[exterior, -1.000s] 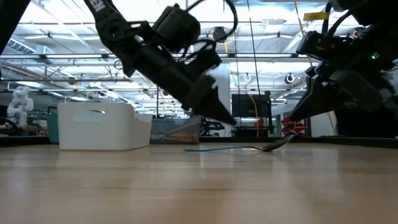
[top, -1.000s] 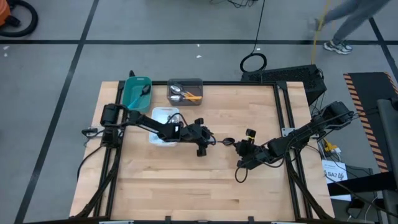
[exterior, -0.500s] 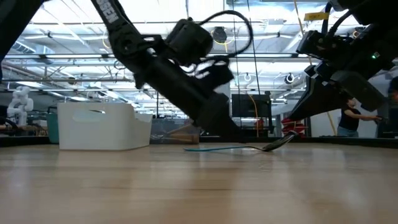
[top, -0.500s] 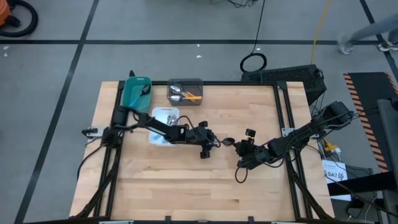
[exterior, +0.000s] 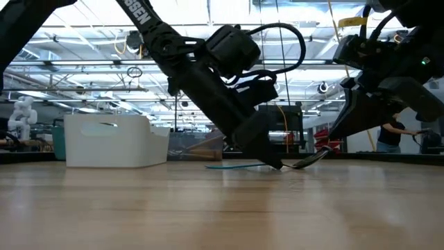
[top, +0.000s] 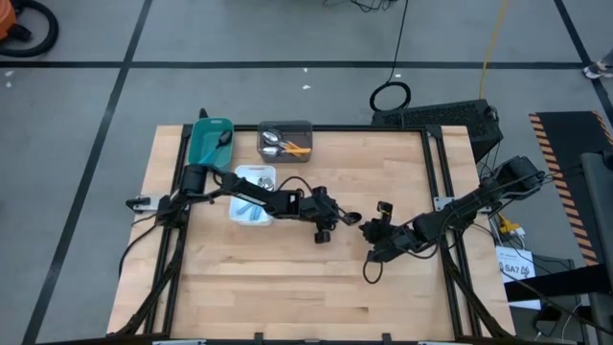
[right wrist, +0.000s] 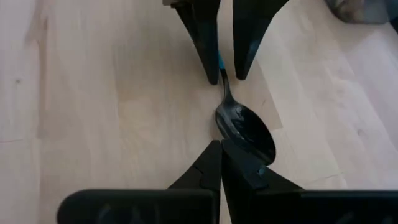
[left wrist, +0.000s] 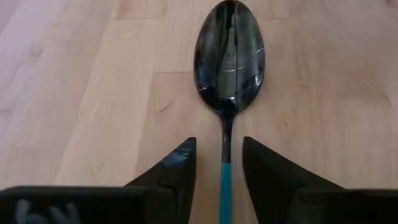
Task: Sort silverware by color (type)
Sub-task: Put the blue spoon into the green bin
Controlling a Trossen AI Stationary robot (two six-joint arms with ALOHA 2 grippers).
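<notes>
A pale wooden table (top: 287,287) with a black frame stands on grey floor. Near its far left corner sit a teal plastic tray (top: 205,144), a grey tray (top: 284,127) holding orange-handled spoons (top: 295,148), and a white tray (top: 251,173) just nearer. The dark left arm reaches across the white tray, its left gripper (top: 335,219) low at mid-table. The right gripper (top: 369,228) sits close opposite it, tips nearly meeting.
</notes>
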